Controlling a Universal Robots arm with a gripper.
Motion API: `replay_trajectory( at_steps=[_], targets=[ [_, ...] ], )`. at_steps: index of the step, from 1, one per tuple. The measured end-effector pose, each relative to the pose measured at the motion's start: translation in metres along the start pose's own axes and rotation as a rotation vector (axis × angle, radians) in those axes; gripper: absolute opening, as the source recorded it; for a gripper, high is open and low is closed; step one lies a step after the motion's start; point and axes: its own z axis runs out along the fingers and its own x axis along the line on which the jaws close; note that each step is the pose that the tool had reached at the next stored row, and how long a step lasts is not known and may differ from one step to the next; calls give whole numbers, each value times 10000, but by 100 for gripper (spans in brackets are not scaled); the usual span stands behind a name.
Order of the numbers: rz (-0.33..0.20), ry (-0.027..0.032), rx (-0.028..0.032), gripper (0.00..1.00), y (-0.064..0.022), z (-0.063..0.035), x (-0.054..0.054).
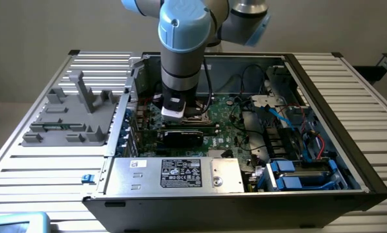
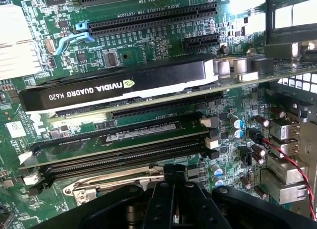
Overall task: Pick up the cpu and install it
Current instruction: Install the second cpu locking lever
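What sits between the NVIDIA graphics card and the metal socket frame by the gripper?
In the wrist view, long black memory slots lie between the graphics card and the socket frame, just ahead of the shut gripper.

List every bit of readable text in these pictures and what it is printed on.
"NVIDIA QUADRO K620": on the black graphics card, seen upside down in the wrist view.
White label on the power supply: too small to read.
Fine white print on the green motherboard: too small to read reliably.

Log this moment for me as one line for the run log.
arm: lowered inside the open PC case | gripper: shut, above the CPU socket frame | cpu: not discernible | graphics card: seated in its slot
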Motion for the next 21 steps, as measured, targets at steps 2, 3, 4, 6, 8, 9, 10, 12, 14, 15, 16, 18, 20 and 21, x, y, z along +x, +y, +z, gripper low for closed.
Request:
replay_trajectory(
  at_steps=[2,3,4,6,8,9,10,12,14,15,16,18,20,21],
  targets=[
    [-1,0,8,11,-6,6,-7],
    [-1,-2,7,11,-5,7,-9],
    [-1,-3,7,11,-5,9,-10],
    [0,-2,11,11,-4,19,-10],
    [5,-2,12,11,0,34,-9],
    [6,-1,13,11,1,41,-8],
    [7,0,15,11,1,46,-7],
    [8,-3,22,11,0,51,-8],
    [10,-5,38,11,-4,59,-8],
    [9,-6,45,11,-4,62,-8],
    [9,-8,53,11,-5,66,-8],
    [13,-10,64,11,-8,76,-8],
    [12,-13,78,11,-12,84,-8],
    [12,-15,87,11,-13,87,-8]
  ],
)
